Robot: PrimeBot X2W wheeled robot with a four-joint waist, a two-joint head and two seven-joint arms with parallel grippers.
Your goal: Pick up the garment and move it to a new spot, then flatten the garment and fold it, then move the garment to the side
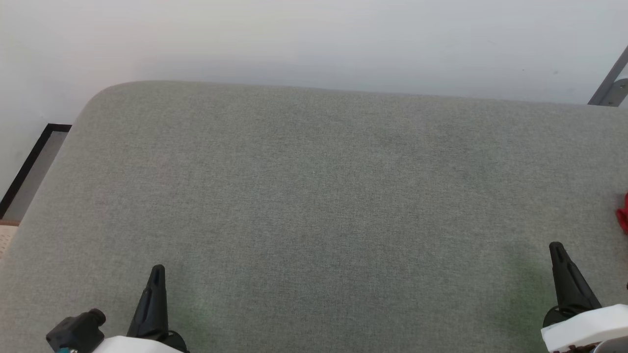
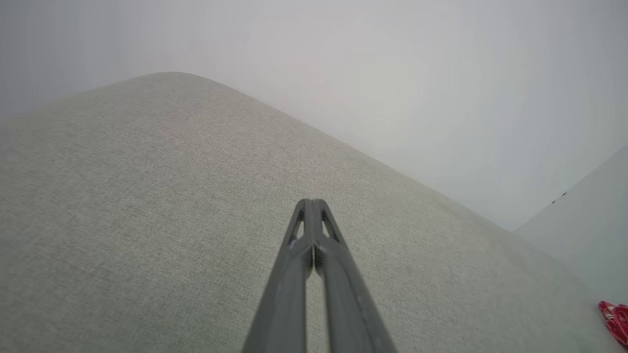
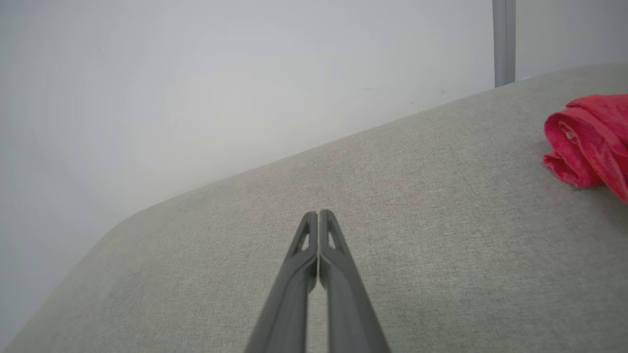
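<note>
The garment (image 3: 591, 137) is a bunched red heap lying on the grey fabric surface (image 1: 314, 196), at the right edge of the right wrist view. A sliver of the garment (image 1: 623, 215) peeks in at the right edge of the head view, and a small part of the garment (image 2: 615, 321) sits at the lower right of the left wrist view. My left gripper (image 1: 157, 269) is at the lower left, shut and empty. My right gripper (image 1: 556, 246) is at the lower right, shut and empty, some way short of the garment. In the wrist views the left gripper (image 2: 312, 201) and right gripper (image 3: 319, 213) have their tips pressed together.
A pale wall (image 1: 314, 39) runs behind the surface's far edge. A grey metal strut (image 1: 611, 81) stands at the far right. At the left, past the rounded corner, lies floor with a dark skirting strip (image 1: 29, 166).
</note>
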